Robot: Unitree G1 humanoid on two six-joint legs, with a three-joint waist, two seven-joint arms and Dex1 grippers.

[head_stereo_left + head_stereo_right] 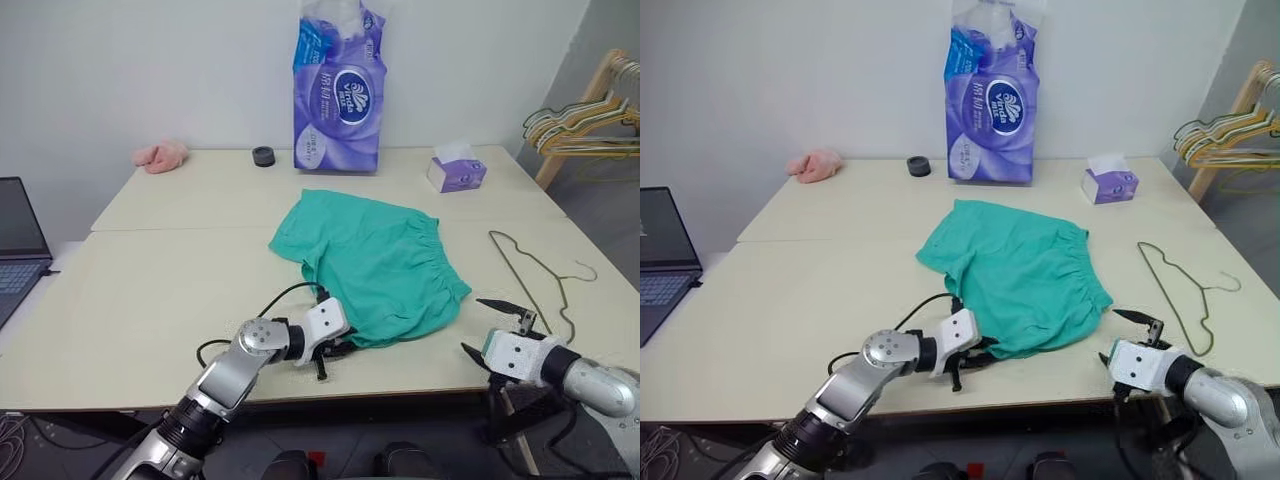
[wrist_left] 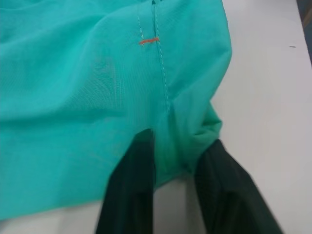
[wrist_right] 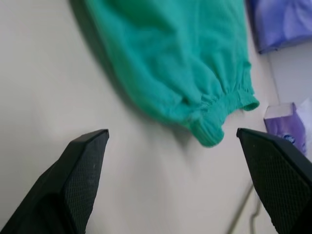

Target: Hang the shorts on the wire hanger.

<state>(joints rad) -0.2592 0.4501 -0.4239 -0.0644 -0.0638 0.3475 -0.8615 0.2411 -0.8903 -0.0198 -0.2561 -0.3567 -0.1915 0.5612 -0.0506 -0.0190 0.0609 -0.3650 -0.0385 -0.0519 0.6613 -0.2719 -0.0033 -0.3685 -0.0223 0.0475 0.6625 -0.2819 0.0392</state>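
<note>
Nearest us, our left gripper pinches the green shorts' hem on the table; our right gripper hovers released beside the wire hanger.

One pair of teal shorts lies mid-tabletop. One loose wire hanger lies at the right. One tall purple tissue pack and one small tissue box stand far. One pink cloth lump and one small black ring sit far left. One laptop sits left. Several hangers bunch far right, their number unclear.
</note>
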